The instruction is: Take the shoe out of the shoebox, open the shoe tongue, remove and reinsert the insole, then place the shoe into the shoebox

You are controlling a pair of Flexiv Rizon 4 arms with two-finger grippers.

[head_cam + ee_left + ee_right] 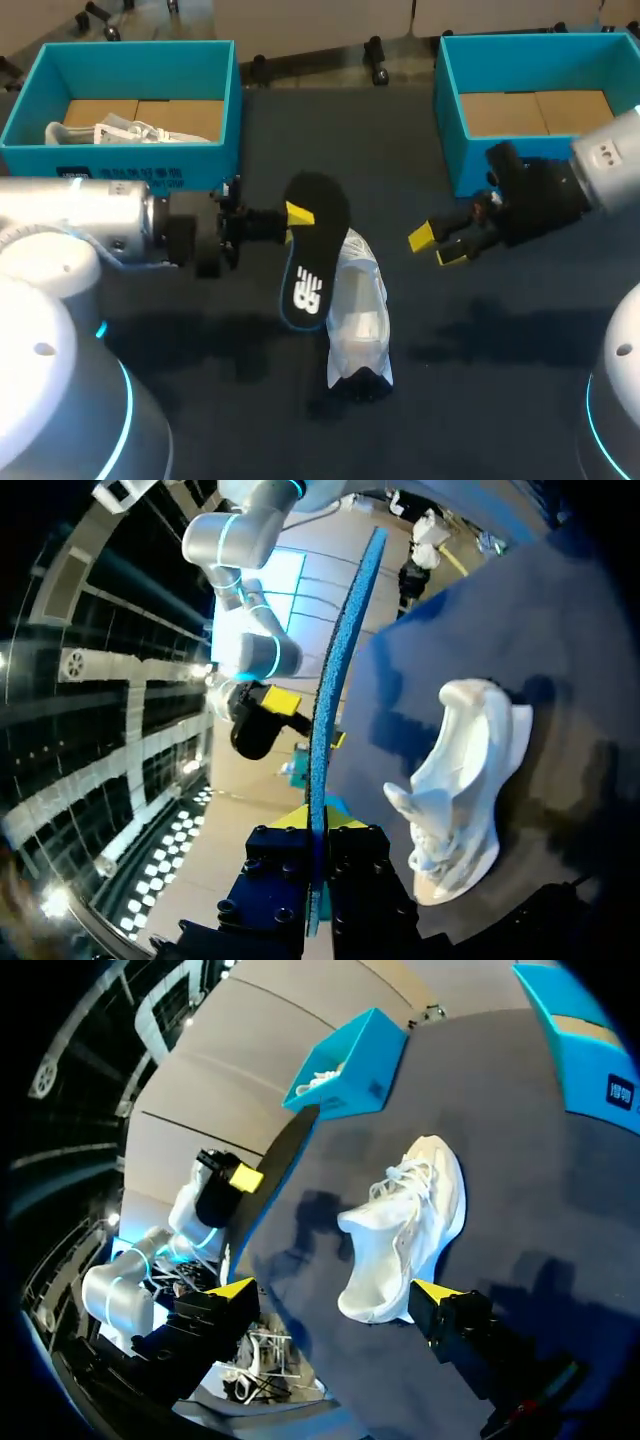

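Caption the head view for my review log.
Left gripper grips a black, blue-edged insole beside the white mesh sneaker; right gripper hovers open nearby.

White shoe (360, 310); black insole (315, 235), blue-edged, white logo; teal upper-left shoebox (40, 160) and upper-right shoebox (450, 120); dark navy tabletop (500, 390).

Dark navy table (500, 400) w/ soft shadows

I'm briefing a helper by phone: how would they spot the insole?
On the dark table, find the white shoe in the middle. Held beside it in the left gripper is the insole: flat, black, blue-edged, with a white logo, unlike the bulky shoe.
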